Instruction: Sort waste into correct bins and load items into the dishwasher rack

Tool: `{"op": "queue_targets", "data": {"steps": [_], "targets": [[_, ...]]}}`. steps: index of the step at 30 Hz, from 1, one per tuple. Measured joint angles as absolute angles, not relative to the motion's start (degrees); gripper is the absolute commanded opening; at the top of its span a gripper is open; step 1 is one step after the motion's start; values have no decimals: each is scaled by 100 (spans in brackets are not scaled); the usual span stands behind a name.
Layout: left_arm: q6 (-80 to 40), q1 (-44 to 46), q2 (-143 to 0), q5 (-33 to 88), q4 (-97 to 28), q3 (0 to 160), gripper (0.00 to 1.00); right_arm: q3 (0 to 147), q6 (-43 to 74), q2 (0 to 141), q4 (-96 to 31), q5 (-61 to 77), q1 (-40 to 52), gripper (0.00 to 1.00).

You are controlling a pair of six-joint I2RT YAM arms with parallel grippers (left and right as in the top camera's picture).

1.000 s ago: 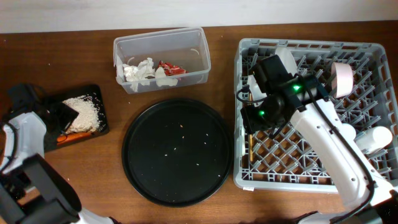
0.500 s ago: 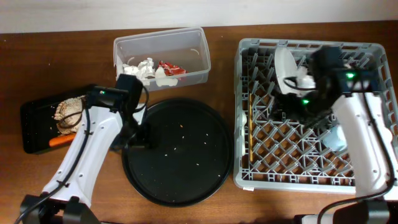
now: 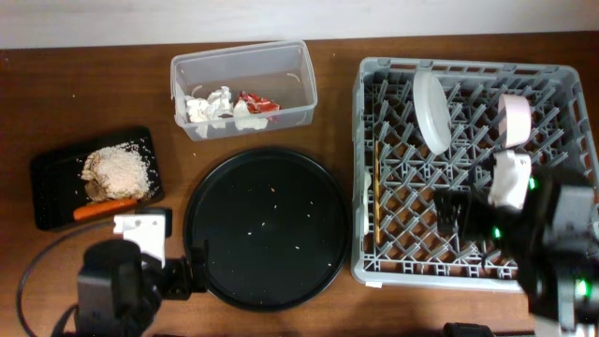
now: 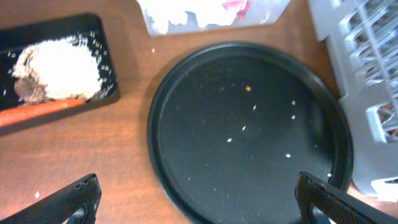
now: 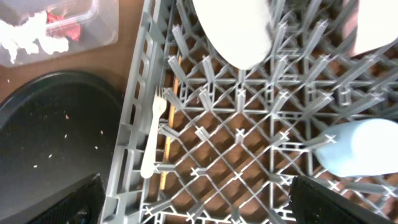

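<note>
While both arms sit low in the overhead frame, the left gripper (image 4: 199, 198) and right gripper (image 5: 199, 200) have their jaws spread wide. White plate (image 3: 430, 110), pink bowl (image 3: 515, 119), blue cup (image 5: 367, 146) and fork (image 5: 151, 140) are in the rack (image 3: 468, 67) on the right. Napkins (image 3: 211, 105) sit in the clear tub (image 3: 290, 84) at upper left, and mushy food (image 3: 117, 170) and carrot (image 3: 103, 208) in the small black tray (image 3: 51, 192) at left.

**Clearance at the Grippers**

Left gripper (image 4: 196, 198): the flat round tray (image 4: 249, 162) ahead gives open passage; the food tray (image 4: 56, 28) stands ahead-left, the rack (image 4: 367, 62) to the right. Right gripper (image 5: 199, 202): pegs (image 5: 239, 132) below; plate (image 5: 233, 28) ahead, cup (image 5: 367, 146) right, fork (image 5: 152, 140) left.
</note>
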State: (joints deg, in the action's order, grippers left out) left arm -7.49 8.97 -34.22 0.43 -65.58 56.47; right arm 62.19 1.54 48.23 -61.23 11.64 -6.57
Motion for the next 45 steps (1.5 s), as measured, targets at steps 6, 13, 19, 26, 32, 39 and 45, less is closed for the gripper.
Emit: {"op": "queue_targets", "data": {"steps": [6, 13, 19, 26, 32, 39, 45], "targets": [[-749, 897, -2860, 438, -6302, 5367, 99, 6012, 148, 4080, -6292, 1041, -657, 98], [-749, 897, -2860, 475, -6300, 5367, 99, 6007, 148, 4130, -6292, 1039, -657, 98], [-749, 897, -2860, 475, -6300, 5367, 99, 6007, 145, 4130, -6292, 1039, -657, 98], [-749, 897, -2860, 475, -6298, 5367, 99, 5996, 141, 4130, -6410, 993, -657, 98], [-749, 897, -2860, 491, -6289, 5367, 99, 4672, 123, 2700, -4447, 908, -657, 98], [-749, 897, -2853, 521, -6294, 5352, 99, 1946, 106, 222, -1426, 906, -657, 98], [-749, 897, -2856, 521, -6294, 5345, 99, 519, 104, 80, 1100, 808, -657, 98]]}}
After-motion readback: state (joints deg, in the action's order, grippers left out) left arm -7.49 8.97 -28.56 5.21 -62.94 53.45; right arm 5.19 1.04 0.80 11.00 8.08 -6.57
